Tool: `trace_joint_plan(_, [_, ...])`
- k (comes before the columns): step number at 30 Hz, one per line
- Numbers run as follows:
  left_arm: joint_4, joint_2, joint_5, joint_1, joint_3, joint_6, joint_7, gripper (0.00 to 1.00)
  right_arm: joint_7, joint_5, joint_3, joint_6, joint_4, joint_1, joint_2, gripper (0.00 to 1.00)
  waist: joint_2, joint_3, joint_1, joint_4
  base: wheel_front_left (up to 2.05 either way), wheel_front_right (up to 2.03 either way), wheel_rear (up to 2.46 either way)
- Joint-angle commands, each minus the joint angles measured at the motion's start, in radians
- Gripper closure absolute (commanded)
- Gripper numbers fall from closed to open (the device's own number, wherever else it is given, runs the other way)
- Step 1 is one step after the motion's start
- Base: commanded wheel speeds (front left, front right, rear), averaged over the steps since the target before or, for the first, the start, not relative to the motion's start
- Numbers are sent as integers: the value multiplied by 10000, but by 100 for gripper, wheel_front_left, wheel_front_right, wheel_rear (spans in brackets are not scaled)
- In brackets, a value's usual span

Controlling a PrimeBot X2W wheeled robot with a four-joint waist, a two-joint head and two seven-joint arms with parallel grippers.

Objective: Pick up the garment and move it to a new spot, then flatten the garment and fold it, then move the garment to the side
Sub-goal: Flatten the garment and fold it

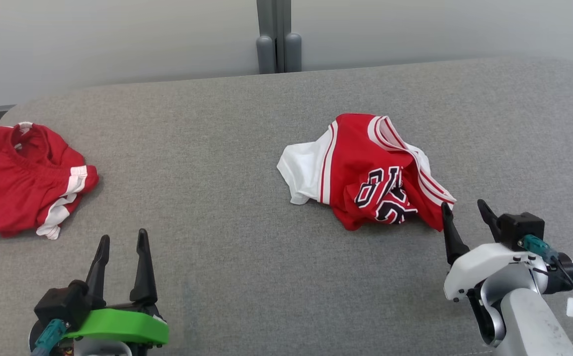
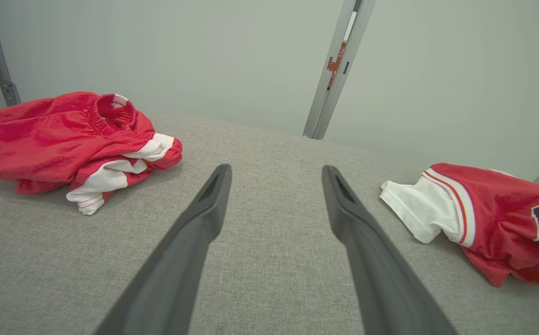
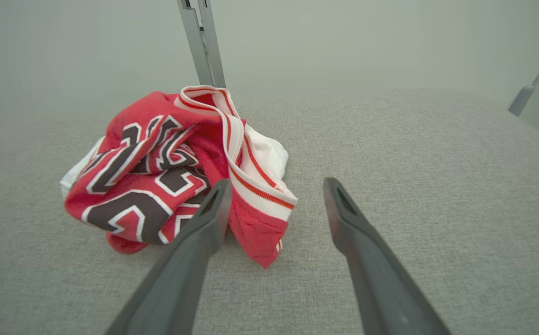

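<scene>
Grey woven cloth covers the table (image 1: 247,277). Pale wall behind, grey post (image 1: 278,44) at the far edge.

Head view. Jersey (image 1: 365,173) lies crumpled right of centre: red, white sleeve spilling left, striped trim, black lettering bunched at the near side. Shorts (image 1: 14,188), red with white trim, are heaped at far left, well apart from the jersey. Left gripper (image 1: 122,235) is low left, over bare cloth between the two garments, fingers spread, nothing in them. Right gripper (image 1: 463,202) is low right, fingers spread wide. Its inner fingertip sits at the jersey's near right corner, touching or just beside, cannot tell which. Outer finger is over bare cloth.

Left wrist view. Both fingers are wide apart, grey cloth between them. Shorts lie up left, jersey at the right edge with its white sleeve toward the fingers.

Right wrist view. Jersey lies just ahead and to the left, lettering facing the camera, striped band looping over the top. One fingertip overlaps the jersey's near edge, and a red corner of fabric lies in the gap between the fingers. Jaws are wide, not closed on it.
</scene>
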Motion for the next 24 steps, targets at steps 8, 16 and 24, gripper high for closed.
trace_joint_plan(8, [353, 6, 198, -1035, -405, -51, -9, 0, 1610, 629, 353, 1, 1592, -1231, -443, 0, -1, 455, 0, 239, 0, 0, 0])
trace_joint_plan(16, [564, 5, 19, -1592, -747, -55, -7, 0, 1211, 1320, 1578, 1, 2451, -1991, -787, 93, -1, 706, 0, 409, 0, 0, 0])
trace_joint_plan(24, [631, 6, -88, -1604, -836, -50, -7, 0, 1317, 1956, 2702, 3, 1693, -2642, -1022, 100, -1, 720, 0, 538, 0, 0, 0])
